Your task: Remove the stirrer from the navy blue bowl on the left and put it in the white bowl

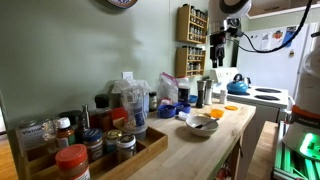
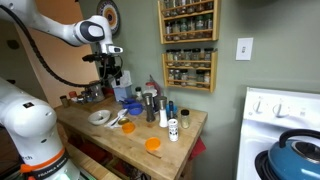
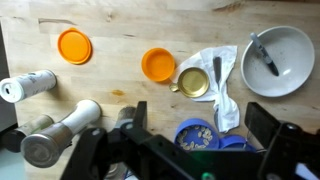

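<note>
The white bowl (image 3: 283,72) lies at the upper right of the wrist view with a dark stirrer (image 3: 265,55) lying inside it. It also shows in both exterior views (image 1: 202,125) (image 2: 100,117). The navy blue bowl (image 3: 198,133) sits at the bottom of the wrist view and holds pale seeds; no stirrer shows in it. It also shows in an exterior view (image 1: 167,110). My gripper (image 3: 200,122) is open and empty, high above the counter over the blue bowl, as both exterior views show (image 1: 219,45) (image 2: 112,72).
Two flat orange dishes (image 3: 74,45) (image 3: 158,65), a gold lid (image 3: 194,82) and a white crumpled wrapper (image 3: 224,90) lie on the wooden counter. Shakers (image 3: 60,130) stand at the left. A tray of jars (image 1: 90,145), a spice rack (image 1: 192,23) and a blue kettle (image 1: 237,85) stand around.
</note>
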Controlling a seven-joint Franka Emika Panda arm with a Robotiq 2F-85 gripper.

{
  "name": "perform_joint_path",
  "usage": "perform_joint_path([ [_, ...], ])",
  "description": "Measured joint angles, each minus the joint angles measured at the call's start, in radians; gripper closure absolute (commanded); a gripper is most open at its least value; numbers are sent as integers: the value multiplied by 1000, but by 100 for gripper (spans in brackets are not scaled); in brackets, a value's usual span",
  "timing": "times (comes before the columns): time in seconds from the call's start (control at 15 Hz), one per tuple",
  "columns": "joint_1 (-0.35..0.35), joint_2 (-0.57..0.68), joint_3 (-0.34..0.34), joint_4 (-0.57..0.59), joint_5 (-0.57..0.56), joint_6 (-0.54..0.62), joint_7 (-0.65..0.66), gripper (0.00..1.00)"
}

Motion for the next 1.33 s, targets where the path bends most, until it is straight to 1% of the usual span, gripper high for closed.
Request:
perform_joint_path([
  [0.2, 58, 67, 62, -12, 1, 6, -8, 0],
  [0.33, 109, 116, 83, -26, 3, 16, -35, 0],
  [0.47, 143, 168, 93, -40, 11, 24, -43, 0],
  [0.67, 159, 222, 97, -44, 12, 33, -43, 0],
  [0.87, 159, 228, 97, -41, 12, 40, -48, 0],
  [0.93, 158, 232, 97, -38, 12, 96, -44, 0],
  [1.13, 149, 279, 95, -1, -8, 335, -31, 0],
  [1.27, 139, 338, 95, 41, -53, 483, -31, 0],
  [1.33, 133, 376, 94, 66, -78, 537, -31, 0],
])
